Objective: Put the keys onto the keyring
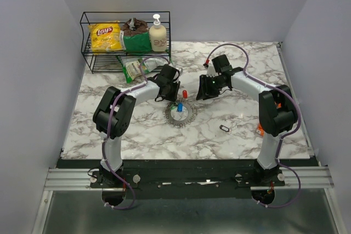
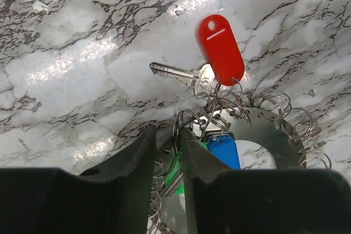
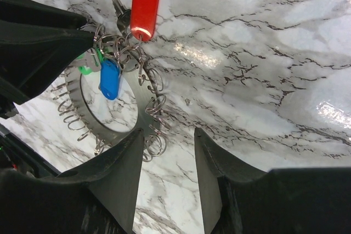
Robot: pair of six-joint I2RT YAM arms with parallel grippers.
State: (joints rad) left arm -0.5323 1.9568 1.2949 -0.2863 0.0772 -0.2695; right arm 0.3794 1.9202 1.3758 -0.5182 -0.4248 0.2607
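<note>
L tool [image 2: 167,134] over keyring [image 2: 270,129] rim, R tool [image 3: 167,134] beside.

A red plastic-tagged key [image 3: 143,6] and a blue plastic-tagged key [image 3: 109,79] sit clipped to a loop-edged flat metal ring [image 3: 140,100] on the white marble worktop [image 3: 263,53], the right hand [image 3: 169,134] alongside, jaws parted.

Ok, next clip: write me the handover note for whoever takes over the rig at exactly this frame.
Left gripper: jaws nearly closed around a split ring at the edge of the ring disc. A firm grip can't be confirmed.
Right gripper: open, beside the disc, holding nothing.
Keys: the red-tagged key, blue-tagged key and green-tagged key sit in one cluster of rings on the disc.
Done: blue and green look hung on. Red appears linked into the cluster.
Left: confirm red is fully threaded, then let go and back both arms away.
</note>
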